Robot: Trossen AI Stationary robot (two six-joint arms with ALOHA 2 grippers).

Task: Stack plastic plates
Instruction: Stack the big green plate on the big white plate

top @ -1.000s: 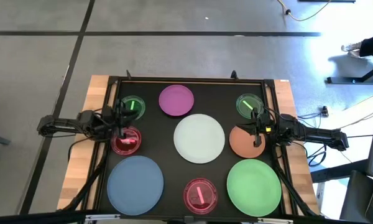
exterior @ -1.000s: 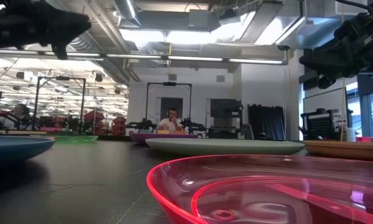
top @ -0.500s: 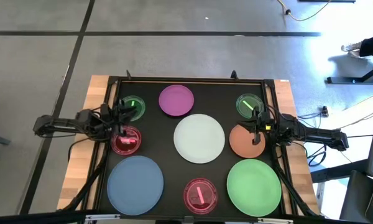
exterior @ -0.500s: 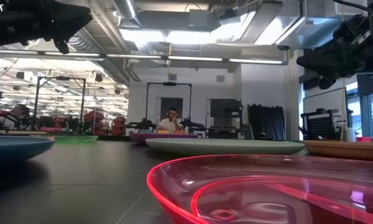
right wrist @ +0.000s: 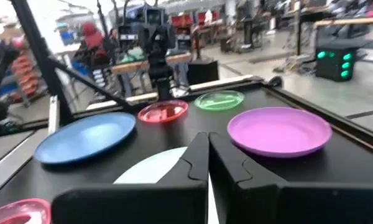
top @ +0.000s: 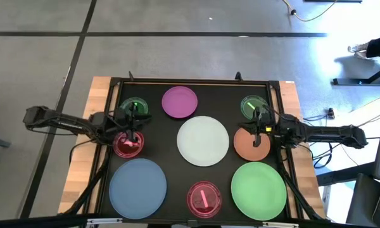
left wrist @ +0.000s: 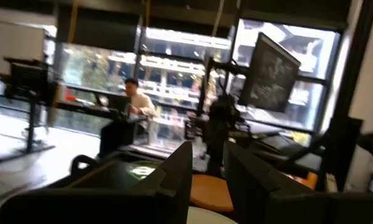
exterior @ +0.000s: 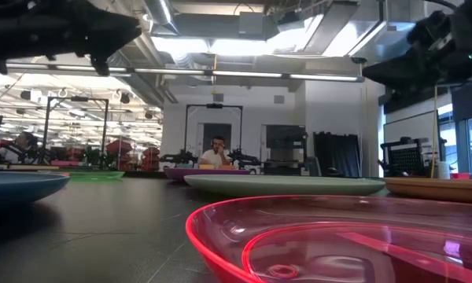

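From above: left end effector [top: 133, 120] over pink-red plate [top: 128, 144], right end effector [top: 258, 121] over orange plate [top: 251, 144]. Wrist views: right fingers [right wrist: 227, 165] pressed together, left fingers [left wrist: 177, 171] slightly parted.

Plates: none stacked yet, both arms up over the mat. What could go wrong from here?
1. The left gripper hangs between the small green plate and the small pink-red plate; coming down, it could clip the wrong rim.
2. The right gripper sits over the orange plate, close to the white plate; a lift may nudge it.
3. The plates are flat and shallow, so a grip may slip.
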